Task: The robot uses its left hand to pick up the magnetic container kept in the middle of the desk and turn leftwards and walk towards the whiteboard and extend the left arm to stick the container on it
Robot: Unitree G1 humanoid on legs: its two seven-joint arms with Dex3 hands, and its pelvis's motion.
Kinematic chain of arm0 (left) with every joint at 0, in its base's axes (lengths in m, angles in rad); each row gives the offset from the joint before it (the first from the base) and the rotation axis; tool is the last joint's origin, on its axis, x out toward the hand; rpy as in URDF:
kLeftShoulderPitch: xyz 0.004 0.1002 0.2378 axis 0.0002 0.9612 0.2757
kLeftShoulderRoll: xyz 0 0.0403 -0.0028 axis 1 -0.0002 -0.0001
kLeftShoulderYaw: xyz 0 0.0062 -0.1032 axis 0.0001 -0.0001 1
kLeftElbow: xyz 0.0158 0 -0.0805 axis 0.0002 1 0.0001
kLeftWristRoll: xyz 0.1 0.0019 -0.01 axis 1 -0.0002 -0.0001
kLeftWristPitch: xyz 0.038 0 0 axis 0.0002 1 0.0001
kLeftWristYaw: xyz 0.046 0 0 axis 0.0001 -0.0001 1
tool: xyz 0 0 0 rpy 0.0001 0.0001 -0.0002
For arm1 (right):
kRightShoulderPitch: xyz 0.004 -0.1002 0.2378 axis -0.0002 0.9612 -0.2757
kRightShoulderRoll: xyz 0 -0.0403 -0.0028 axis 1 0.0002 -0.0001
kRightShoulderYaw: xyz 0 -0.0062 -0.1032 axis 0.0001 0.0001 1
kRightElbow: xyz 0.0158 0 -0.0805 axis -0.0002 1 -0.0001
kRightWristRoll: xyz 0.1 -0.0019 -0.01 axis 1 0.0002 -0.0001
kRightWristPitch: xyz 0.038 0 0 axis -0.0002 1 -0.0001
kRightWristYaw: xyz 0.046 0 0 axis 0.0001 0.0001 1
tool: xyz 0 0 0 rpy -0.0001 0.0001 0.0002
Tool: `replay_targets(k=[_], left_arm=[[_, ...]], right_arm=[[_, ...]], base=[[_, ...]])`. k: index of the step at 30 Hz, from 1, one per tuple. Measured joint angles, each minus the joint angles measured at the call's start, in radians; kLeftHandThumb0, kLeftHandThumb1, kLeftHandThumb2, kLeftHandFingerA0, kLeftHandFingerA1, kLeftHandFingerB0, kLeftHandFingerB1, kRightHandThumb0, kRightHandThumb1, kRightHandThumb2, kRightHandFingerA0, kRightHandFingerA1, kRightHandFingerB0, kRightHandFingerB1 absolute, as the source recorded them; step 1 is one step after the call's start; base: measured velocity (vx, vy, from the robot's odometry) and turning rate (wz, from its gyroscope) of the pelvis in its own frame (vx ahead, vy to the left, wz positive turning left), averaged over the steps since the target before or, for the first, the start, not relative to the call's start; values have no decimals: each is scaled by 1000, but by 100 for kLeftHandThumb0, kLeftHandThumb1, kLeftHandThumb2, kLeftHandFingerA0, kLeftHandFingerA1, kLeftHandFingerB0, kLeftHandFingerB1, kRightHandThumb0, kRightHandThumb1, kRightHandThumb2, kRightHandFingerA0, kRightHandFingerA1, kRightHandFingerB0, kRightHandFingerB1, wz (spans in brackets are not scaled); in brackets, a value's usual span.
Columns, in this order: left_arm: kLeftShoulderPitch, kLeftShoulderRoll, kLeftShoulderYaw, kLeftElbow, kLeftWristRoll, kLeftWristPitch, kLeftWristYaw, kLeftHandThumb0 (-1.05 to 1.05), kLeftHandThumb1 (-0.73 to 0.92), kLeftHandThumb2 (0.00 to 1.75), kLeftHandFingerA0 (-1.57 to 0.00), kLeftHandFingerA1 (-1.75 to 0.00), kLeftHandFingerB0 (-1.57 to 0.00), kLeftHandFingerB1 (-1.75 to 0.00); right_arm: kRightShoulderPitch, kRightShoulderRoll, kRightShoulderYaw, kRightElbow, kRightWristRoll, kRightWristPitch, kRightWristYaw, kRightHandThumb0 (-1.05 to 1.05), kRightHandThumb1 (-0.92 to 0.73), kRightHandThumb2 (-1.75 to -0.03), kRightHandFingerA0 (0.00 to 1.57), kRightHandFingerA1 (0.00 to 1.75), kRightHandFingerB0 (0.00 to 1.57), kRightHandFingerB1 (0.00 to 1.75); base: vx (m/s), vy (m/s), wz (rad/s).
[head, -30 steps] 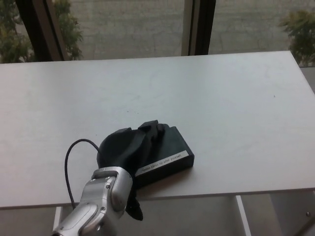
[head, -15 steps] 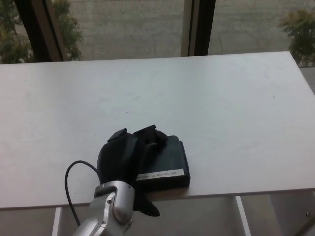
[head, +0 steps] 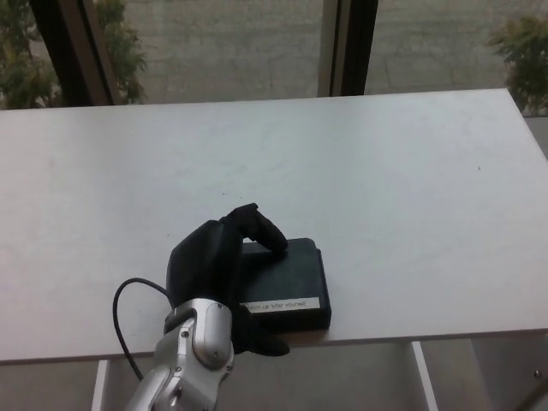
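Note:
The magnetic container [head: 293,276] is a flat black box with a white label strip on its top, along the front edge. It lies on the white desk [head: 385,171] at the front edge, left of centre. My left hand [head: 214,265] covers the box's left end. Its fingers [head: 261,228] curl over the top of the box and the thumb [head: 267,345] sits at the desk's front edge, in front of the box. The silver forearm [head: 193,360] rises from the bottom of the picture. The box's left part is hidden by the hand. My right hand does not show.
A black cable [head: 122,315] loops from the wrist over the desk's front edge. Behind the desk are windows with dark frames [head: 349,47] and plants outside. A white desk leg [head: 425,377] shows below at the right.
The box has turned from a slanted pose to square with the desk edge and slid slightly left. My fingers have lifted and curled over its top.

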Motion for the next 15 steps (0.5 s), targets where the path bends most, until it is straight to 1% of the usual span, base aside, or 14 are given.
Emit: replay_targets(k=[1, 2, 3, 4, 5, 6, 7, 8, 9, 10, 11, 12, 15], left_arm=[[-4, 14, -16, 10, 7, 0, -5, -12, 67, 62, -75, -145, -74, -85], [-9, 25, -30, 15, 16, 0, -8, -12, 67, 62, -75, -145, -74, -85], [-12, 32, -38, 17, 20, 0, -10, -12, 65, 59, -79, -122, -76, -73], [-22, 52, -74, 27, 38, 0, -11, -12, 65, 59, -79, -122, -76, -73], [-37, 75, -110, 37, 62, 0, -12, -15, 57, 56, -88, -97, -80, -63], [-37, 75, -110, 37, 62, 0, -12, -15, 57, 56, -88, -97, -80, -63], [-61, 111, -165, 53, 100, -1, -11, -15, 56, 56, -88, -107, -80, -67], [-74, 129, -192, 63, 120, -1, -10, -15, 56, 56, -88, -107, -80, -67], [-78, 135, -201, 67, 127, -1, -9, -14, 65, 59, -84, -122, -77, -76], [-98, 161, -244, 88, 159, -1, -4, -14, 65, 59, -84, -122, -77, -76], [-105, 168, -257, 95, 169, -1, -2, -14, 65, 59, -85, -114, -78, -76], [-115, 179, -274, 108, 183, -1, 0, -16, 63, 58, -86, -120, -79, -74], [-137, 213, -315, 139, 221, -1, 6, -16, 63, 58, -86, -120, -79, -74]], right_arm=[[0, 0, -1, 2, 0, -1, 0, -36, -69, -61, 79, 58, 67, 47], [0, 0, -1, 4, 0, -2, 0, -36, -69, -61, 79, 58, 67, 47], [0, 0, -2, 4, 0, -4, 0, -36, -69, -61, 79, 56, 68, 47], [3, 0, -4, 4, 1, -6, 0, -36, -69, -61, 79, 56, 68, 47], [4, 0, -6, 2, 1, -9, 0, -33, -68, -61, 82, 54, 68, 47], [4, 0, -6, 2, 1, -9, 0, -33, -68, -61, 82, 54, 68, 47], [4, 0, -6, 2, 1, -12, 0, -32, -68, -61, 81, 53, 68, 47], [3, 1, -7, 2, 1, -14, 0, -32, -68, -61, 81, 53, 68, 47], [3, 1, -7, 2, 1, -15, 0, -34, -69, -61, 80, 54, 67, 47], [2, 1, -8, 2, 1, -18, 0, -34, -69, -61, 80, 54, 67, 47], [2, 1, -9, 2, 1, -19, 0, -34, -69, -61, 79, 55, 66, 47], [3, 1, -9, 1, 1, -21, 0, -33, -69, -61, 81, 54, 67, 47], [7, 1, -9, -7, 1, -27, 0, -33, -69, -61, 81, 54, 67, 47]], base=[[0, 0, 0], [0, 0, 0], [0, 0, 0], [0, 0, 0], [0, 0, 0], [0, 0, 0], [0, 0, 0], [0, 0, 0], [0, 0, 0], [0, 0, 0], [0, 0, 0], [0, 0, 0], [0, 0, 0]])
